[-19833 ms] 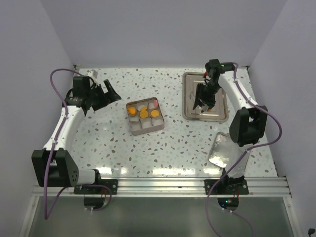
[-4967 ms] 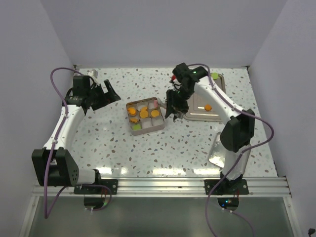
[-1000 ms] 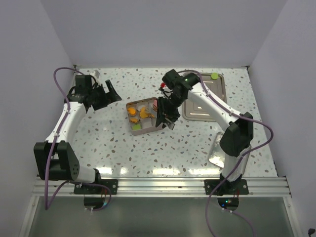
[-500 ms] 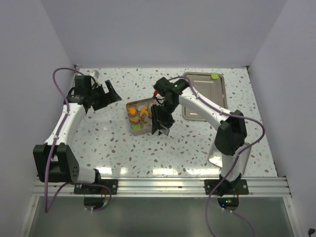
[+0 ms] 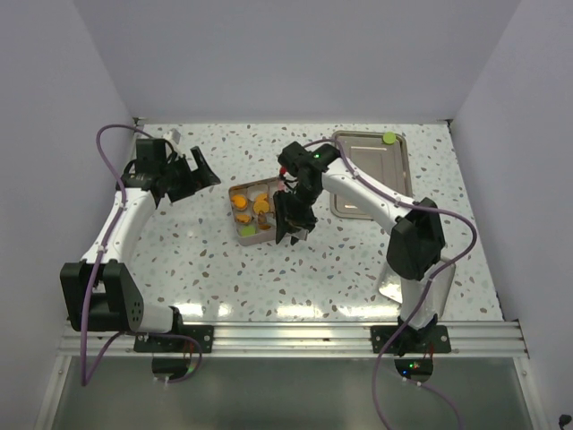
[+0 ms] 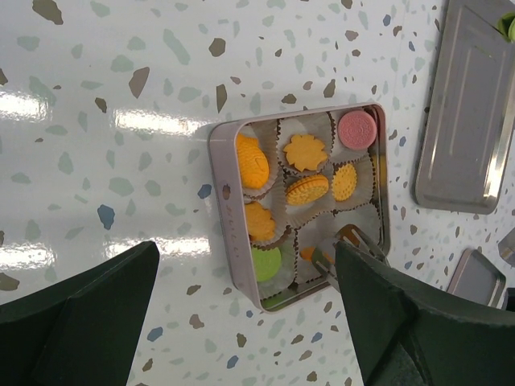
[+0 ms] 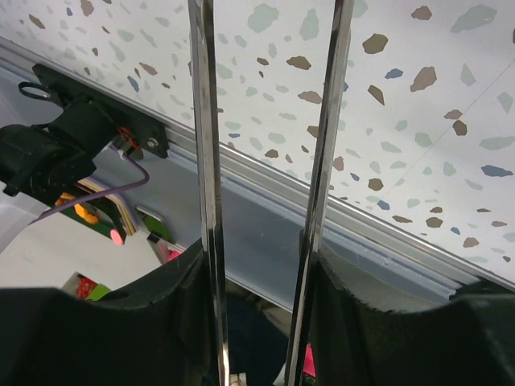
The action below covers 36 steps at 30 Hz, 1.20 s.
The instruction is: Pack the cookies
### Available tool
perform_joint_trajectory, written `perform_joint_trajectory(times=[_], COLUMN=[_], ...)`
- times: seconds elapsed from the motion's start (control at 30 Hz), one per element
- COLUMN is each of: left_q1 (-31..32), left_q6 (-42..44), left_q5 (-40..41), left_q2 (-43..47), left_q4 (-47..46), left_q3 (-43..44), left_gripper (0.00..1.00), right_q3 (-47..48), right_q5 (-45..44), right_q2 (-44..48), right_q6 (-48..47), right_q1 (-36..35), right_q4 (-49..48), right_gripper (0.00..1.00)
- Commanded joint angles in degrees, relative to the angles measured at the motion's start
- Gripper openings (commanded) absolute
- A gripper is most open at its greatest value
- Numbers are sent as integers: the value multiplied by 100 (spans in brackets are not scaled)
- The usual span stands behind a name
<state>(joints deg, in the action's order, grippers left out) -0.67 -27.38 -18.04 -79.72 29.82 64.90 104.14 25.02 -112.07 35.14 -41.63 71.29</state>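
Observation:
The open square tin (image 5: 238, 235) holds several cookies in white paper cups: orange ones (image 6: 306, 153), a pink one (image 6: 356, 128) and a green one (image 6: 267, 263). My right gripper (image 5: 292, 226) reaches down into the tin's near right corner. In the left wrist view its thin metal tips (image 6: 337, 246) sit around an orange cookie (image 6: 308, 252) in a cup. In its own view only the long metal fingers (image 7: 206, 161) show, a cookie's width apart, tips out of frame. My left gripper (image 5: 195, 173) is open and empty, left of the tin. One green cookie (image 5: 389, 137) lies on the tray's far rim.
The metal tray (image 5: 372, 179) lies right of the tin. The tin's lid (image 5: 394, 285) lies near the right arm's base, partly hidden by the arm. Walls close in the table on three sides. The table's near rail shows in the right wrist view (image 7: 378, 233).
My right gripper carried an orange cookie from the tray to the tin and has come down into its near right corner. The left arm has barely moved.

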Motion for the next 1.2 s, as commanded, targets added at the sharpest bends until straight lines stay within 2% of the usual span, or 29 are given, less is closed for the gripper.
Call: perform_joint_trajectory(times=[0.0, 0.53, 0.7, 0.97, 1.17], left_q1=[14, 14, 14, 14, 14], left_q6=[39, 48, 74, 57, 83], left_q5=[-85, -68, -6, -33, -41], left_q2=[141, 71, 106, 106, 62], left_q4=[-258, -258, -196, -205, -144], left_q3=[13, 49, 101, 101, 180], left_gripper=[96, 96, 96, 96, 96], right_q3=[300, 1355, 1565, 1855, 1689], right_q5=[-49, -234, -339, -717, -1147], right_q2=[-96, -403, -228, -166, -446], right_q6=[2, -288, -384, -841, -1035], right_q1=[-3, 119, 339, 1946, 2992], right_q4=[78, 799, 1027, 1300, 949], right_gripper=[45, 48, 48, 48, 47])
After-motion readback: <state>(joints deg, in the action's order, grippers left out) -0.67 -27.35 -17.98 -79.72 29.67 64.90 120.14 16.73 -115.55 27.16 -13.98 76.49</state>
